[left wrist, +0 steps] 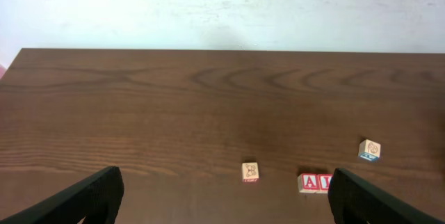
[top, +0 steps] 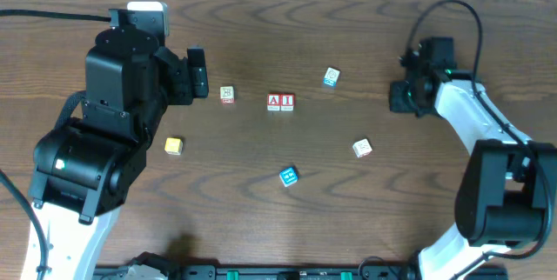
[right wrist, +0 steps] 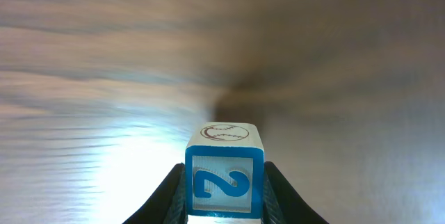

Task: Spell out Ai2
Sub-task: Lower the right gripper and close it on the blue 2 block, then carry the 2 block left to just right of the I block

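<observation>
the table (top: 261, 19) is dark brown wood grain, with a plain white wall (left wrist: 208, 8) behind the far edge. in the right wrist view the wood is blurry, with a bright glare patch on it.

loose stuff on the wood: a tan block (top: 227, 95) just left of the middle, a blue-edged block (top: 332, 76) up and to the right, a yellow block (top: 173, 145) near the left arm, a blue block (top: 288, 176) toward the front and a pale block (top: 362, 148) on the right. a black cable (top: 461, 10) loops over the right arm. the blue-edged block sits between the right gripper (top: 400, 97) and the middle of the table.

the a block (top: 274, 102) and i block (top: 287, 102) touch side by side at the centre. their row runs left to right and the red letters face up.

the 2 block (right wrist: 224, 182) is pinched between the right gripper's fingers (right wrist: 170, 189), over on the right side and well apart from the a-i pair. it's a cube, so no real long axis. the blue 2 faces the wrist camera on its side and the baseball drawing is on top. can't tell if it touches the wood.

the left gripper (top: 198, 73) has its jaws spread wide, holding nothing.
</observation>
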Robot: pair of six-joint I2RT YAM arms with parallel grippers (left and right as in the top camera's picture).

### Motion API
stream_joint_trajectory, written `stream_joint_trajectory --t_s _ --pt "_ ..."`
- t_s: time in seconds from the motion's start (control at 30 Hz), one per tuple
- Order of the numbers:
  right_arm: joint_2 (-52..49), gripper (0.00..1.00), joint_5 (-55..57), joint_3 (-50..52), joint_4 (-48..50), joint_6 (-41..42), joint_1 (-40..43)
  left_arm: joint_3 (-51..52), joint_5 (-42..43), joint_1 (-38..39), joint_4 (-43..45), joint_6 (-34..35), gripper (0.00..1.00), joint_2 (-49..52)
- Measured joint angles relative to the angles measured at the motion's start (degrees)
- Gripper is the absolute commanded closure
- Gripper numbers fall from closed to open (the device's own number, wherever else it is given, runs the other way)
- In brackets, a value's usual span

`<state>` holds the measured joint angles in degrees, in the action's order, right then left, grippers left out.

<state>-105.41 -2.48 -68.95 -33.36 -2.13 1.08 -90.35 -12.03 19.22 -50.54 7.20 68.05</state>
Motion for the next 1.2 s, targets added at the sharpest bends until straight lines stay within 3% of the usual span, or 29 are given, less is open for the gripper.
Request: stream_joint_trajectory --t_s 0.27,0.47,0.83,1.2 --pt "0.0 0.99 -4.5 -13.75 -6.78 -23.08 -11.15 0.0 0.0 0.0 0.0 -1.77 0.05 0.0" --pt "-0.09 0.99 -8.59 -15.1 -9.51 -34.67 -17.73 0.0 0.0 0.0 0.02 -2.99 0.05 0.0" --pt "-6.08 0.99 -13.46 -15.23 -13.64 -40.46 -20.35 0.0 -0.68 0.0 -0.04 -5.16 0.05 0.0" --pt "-7.48 0.99 -14.14 -15.23 -11.47 -44.74 -23.08 0.0 -3.87 0.0 -0.09 -5.77 0.04 0.0"
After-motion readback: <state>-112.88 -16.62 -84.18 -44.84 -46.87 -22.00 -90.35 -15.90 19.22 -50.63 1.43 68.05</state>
